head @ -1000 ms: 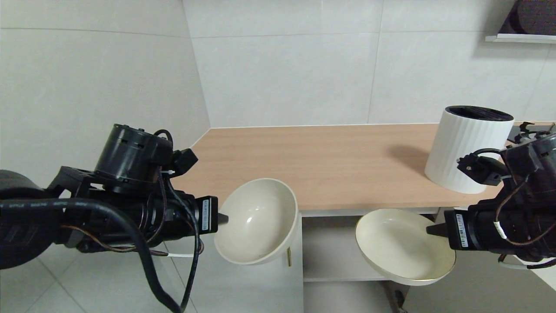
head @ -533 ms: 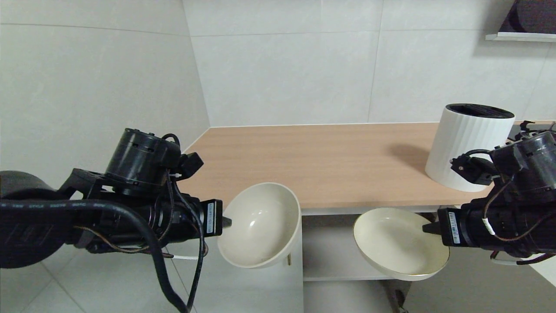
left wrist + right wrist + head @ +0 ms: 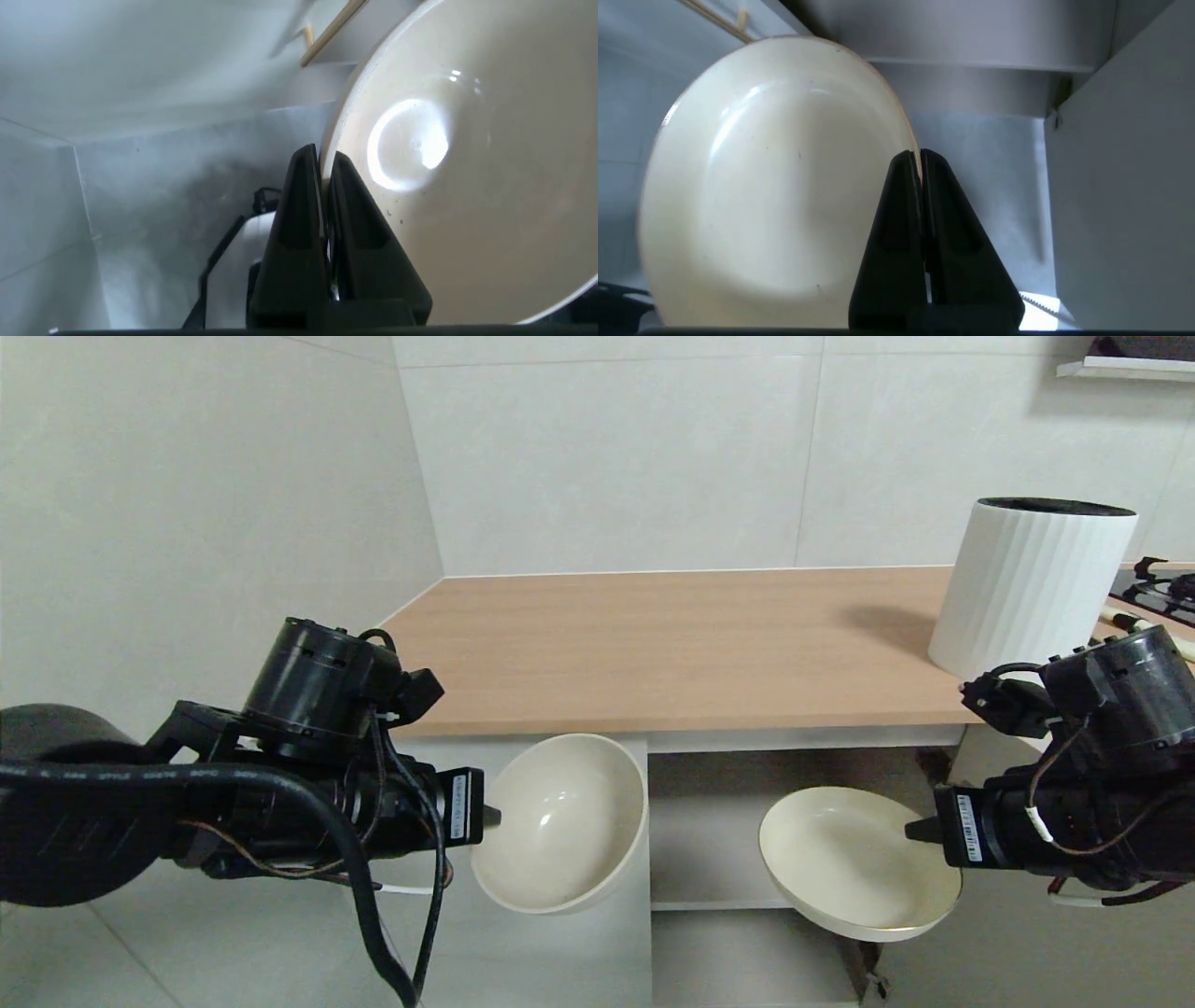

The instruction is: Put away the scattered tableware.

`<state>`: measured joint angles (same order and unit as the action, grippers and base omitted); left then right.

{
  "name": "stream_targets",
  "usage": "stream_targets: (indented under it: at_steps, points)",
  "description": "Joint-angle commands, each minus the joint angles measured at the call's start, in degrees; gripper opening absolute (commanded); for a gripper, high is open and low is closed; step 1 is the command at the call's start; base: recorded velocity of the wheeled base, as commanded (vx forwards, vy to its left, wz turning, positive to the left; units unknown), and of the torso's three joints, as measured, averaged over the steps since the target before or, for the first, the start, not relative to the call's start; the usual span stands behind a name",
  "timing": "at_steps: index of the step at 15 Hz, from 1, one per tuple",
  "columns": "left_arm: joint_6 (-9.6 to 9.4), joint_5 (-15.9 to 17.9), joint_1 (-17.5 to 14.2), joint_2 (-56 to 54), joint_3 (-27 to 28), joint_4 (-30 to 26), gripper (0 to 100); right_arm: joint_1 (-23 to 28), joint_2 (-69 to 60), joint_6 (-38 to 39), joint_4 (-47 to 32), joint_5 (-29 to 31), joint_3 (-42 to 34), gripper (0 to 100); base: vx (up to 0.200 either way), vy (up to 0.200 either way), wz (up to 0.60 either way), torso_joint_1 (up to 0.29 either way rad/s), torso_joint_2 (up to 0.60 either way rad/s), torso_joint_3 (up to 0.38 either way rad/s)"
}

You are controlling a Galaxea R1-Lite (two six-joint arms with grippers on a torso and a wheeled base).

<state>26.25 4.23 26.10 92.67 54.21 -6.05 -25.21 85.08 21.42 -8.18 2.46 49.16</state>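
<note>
Head view has the left hand [image 3: 490, 815] pinching the rim of a deep cream bowl [image 3: 560, 821], held in the air below the front edge of the table [image 3: 672, 644]. The right hand [image 3: 920, 828] is clamped the same way on the rim of a shallower plate [image 3: 854, 859], in front of the open cabinet shelf [image 3: 709, 896].

Both wrist views show the two fingers pressed close with only the thin rim between them. Both pieces look like glazed ceramic, though I cannot be sure of it. If so, they are stiff, fairly heavy, slick and quick to chip. An edge grip leaves each piece's weight hanging off to one side, so it may twist or slip. Taking the rim deeper between the fingers and setting each piece down gently would be safer.
</note>
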Motion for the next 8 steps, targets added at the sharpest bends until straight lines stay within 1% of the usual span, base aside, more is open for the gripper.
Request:
stream_targets:
  at_steps: [1,8]
  points:
    - [0.03,0.0,0.0,0.4,0.0,0.0,0,0.0,0.2,0.0,0.0,0.0,0.0,0,0.0,0.0,0.0,-0.168,0.47,0.295]
    - [0.03,0.0,0.0,0.4,0.0,0.0,0,0.0,0.2,0.0,-0.1,0.0,-0.1,0,0.0,0.0,0.0,-0.143,0.46,0.32]
